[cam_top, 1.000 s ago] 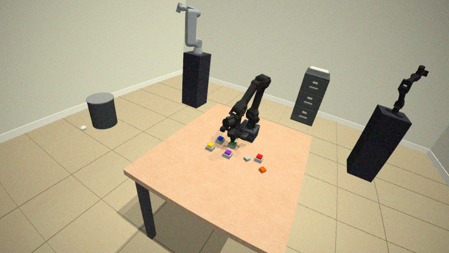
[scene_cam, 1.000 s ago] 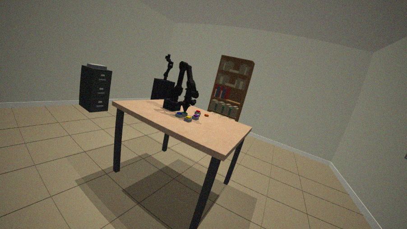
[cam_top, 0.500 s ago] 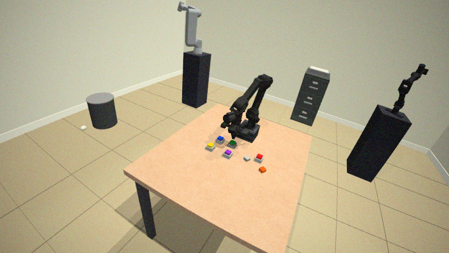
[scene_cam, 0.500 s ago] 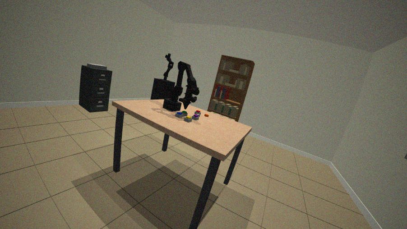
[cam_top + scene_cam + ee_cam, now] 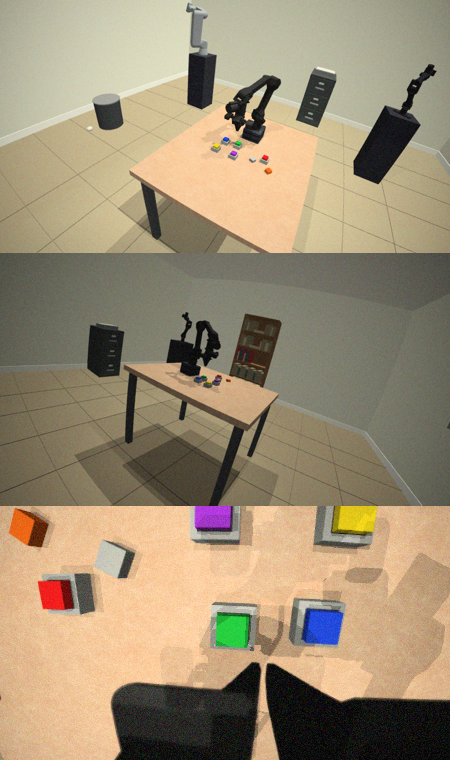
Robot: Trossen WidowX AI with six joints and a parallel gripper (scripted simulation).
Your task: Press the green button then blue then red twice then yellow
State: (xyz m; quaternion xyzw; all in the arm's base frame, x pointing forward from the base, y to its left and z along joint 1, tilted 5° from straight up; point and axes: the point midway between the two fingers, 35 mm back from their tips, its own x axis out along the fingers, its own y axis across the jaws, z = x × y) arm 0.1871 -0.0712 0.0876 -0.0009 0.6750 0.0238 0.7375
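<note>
Orange block (image 5: 268, 171) (image 5: 228, 380) (image 5: 28, 527) near red button (image 5: 265, 158) (image 5: 218, 376) (image 5: 55, 595).

Wrist view: purple button (image 5: 233, 154) (image 5: 216, 381) (image 5: 214, 518) and yellow button (image 5: 216, 146) (image 5: 207, 383) (image 5: 355, 518) cut by top edge. Gripper (image 5: 237, 129) (image 5: 205, 365) (image 5: 261, 670) body runs off bottom, hides bench (image 5: 220, 188) (image 5: 233, 397) (image 5: 150, 631) under it. Top view: near bench corner cropped. Exterior: front leg (image 5: 227, 464) cut at bottom; book titles too small; object at right edge mostly cropped, unidentifiable.
</note>
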